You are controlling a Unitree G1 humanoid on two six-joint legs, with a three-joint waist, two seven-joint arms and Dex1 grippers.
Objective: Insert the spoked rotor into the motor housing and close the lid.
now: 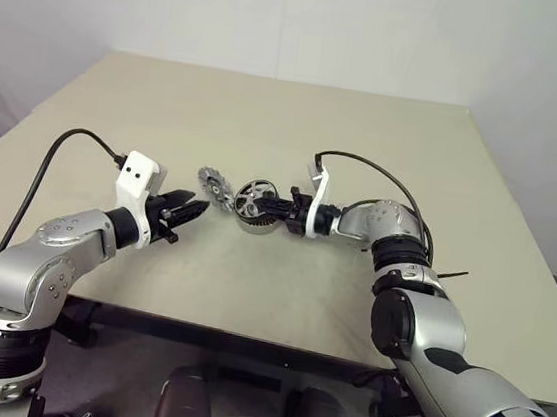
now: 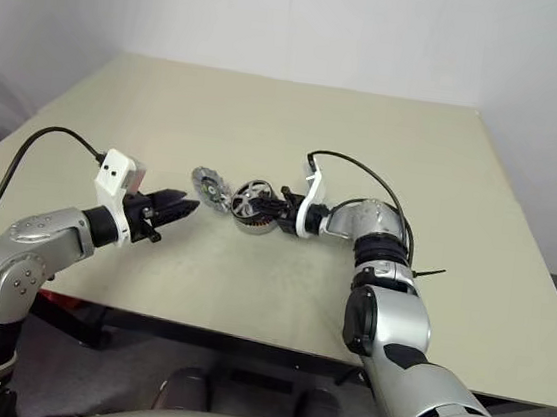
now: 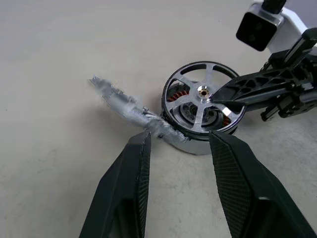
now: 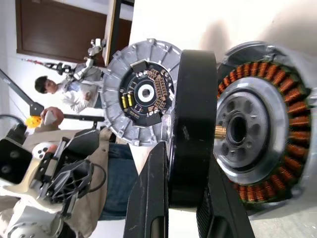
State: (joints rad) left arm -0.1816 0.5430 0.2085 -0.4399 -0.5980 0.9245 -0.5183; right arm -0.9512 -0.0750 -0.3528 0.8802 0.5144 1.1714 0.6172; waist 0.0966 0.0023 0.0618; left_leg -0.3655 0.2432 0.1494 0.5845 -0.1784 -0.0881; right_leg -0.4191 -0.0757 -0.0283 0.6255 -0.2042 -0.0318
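Holding the spoked rotor (image 3: 203,95) by its dark rim between the clamped fingers of our right hand (image 1: 280,209), we have it tilted on edge at the mouth of the motor housing (image 4: 257,129), which sits near the middle of the beige table (image 1: 269,117); by our reading it is not yet seated. Our left hand (image 1: 190,209) hovers just beside, fingers apart and holding nothing. Copper coils ring the housing's silver core behind the rotor's flat machined spokes, while the lid (image 4: 141,91), a ribbed, notched grey cap, waits beside the housing, still to be fitted.
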